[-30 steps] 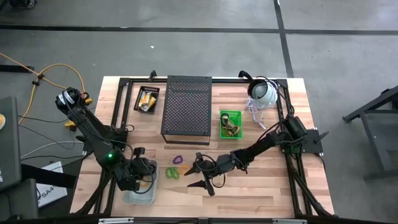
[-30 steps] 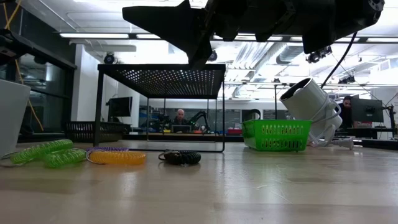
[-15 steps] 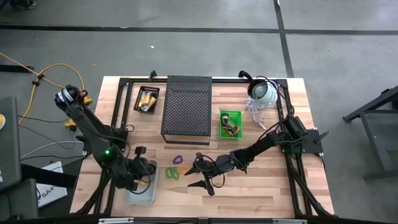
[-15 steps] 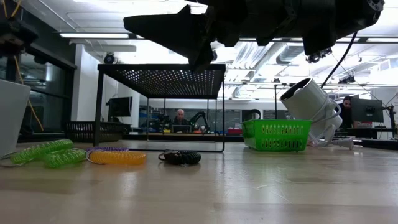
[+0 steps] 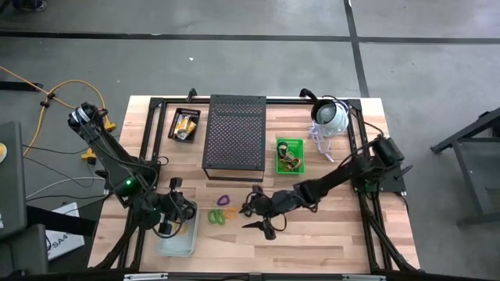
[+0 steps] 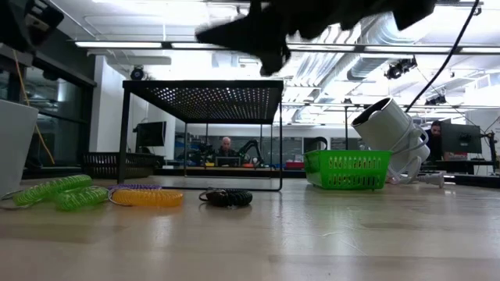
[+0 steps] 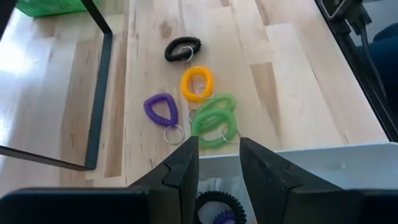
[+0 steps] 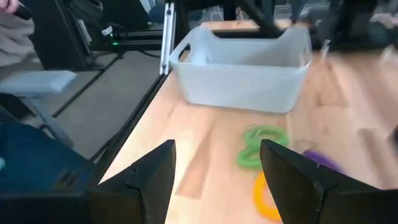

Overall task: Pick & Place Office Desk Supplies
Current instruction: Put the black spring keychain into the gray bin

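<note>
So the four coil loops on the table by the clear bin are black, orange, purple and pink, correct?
Not quite. The left wrist view shows the black loop, the orange loop, the purple loop and a green loop, not pink, beside the clear bin.

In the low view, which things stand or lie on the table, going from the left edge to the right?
White plastic bin wall → green coiled loops → orange coiled loop → black coiled loop → green plastic basket → white dome-shaped device.

Loops [image 5: 221, 211] between bin [image 5: 176, 243] (left) and right tool [image 5: 262, 218]
</note>
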Available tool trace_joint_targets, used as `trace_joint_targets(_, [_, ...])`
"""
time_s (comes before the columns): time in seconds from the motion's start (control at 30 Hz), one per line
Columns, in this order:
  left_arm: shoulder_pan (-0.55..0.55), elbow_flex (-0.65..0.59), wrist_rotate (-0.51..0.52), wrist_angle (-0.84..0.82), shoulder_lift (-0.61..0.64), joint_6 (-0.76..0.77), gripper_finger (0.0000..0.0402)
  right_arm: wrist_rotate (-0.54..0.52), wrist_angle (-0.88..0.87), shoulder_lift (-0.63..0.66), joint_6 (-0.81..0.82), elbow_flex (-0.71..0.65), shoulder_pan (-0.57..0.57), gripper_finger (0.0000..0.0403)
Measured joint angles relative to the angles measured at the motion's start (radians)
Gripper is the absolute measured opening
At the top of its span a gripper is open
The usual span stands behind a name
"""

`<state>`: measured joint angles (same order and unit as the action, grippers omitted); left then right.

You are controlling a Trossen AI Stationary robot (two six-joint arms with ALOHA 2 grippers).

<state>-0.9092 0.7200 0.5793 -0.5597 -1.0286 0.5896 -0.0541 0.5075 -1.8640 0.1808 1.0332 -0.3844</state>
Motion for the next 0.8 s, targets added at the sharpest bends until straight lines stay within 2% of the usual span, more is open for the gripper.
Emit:
trace_joint_targets(0.2, [0.061,0.000,0.001,0.015,0.000,0.000,0.0113,0.007,-0.117,0.109,-0.056,0.001,0.008,0.0223])
trace_joint_targets(0.33, [0.130,0.000,0.000,0.044,0.000,-0.003,0.0113,0.001,-0.261,0.177,-0.071,0.000,0.023,0.0223])
trace_joint_targets(0.43, [0.186,0.000,-0.002,0.075,0.000,-0.063,0.0113,0.002,-0.346,0.221,-0.076,-0.014,0.040,0.0223])
trace_joint_targets(0.63, [0.285,0.000,-0.021,0.199,0.000,-0.233,0.0113,-0.003,-0.334,0.328,-0.057,-0.139,0.087,0.0223])
trace_joint_targets(0.8, [0.353,0.000,-0.040,0.302,0.000,-0.346,0.0113,-0.050,-0.338,0.471,-0.021,-0.275,0.111,0.0223])
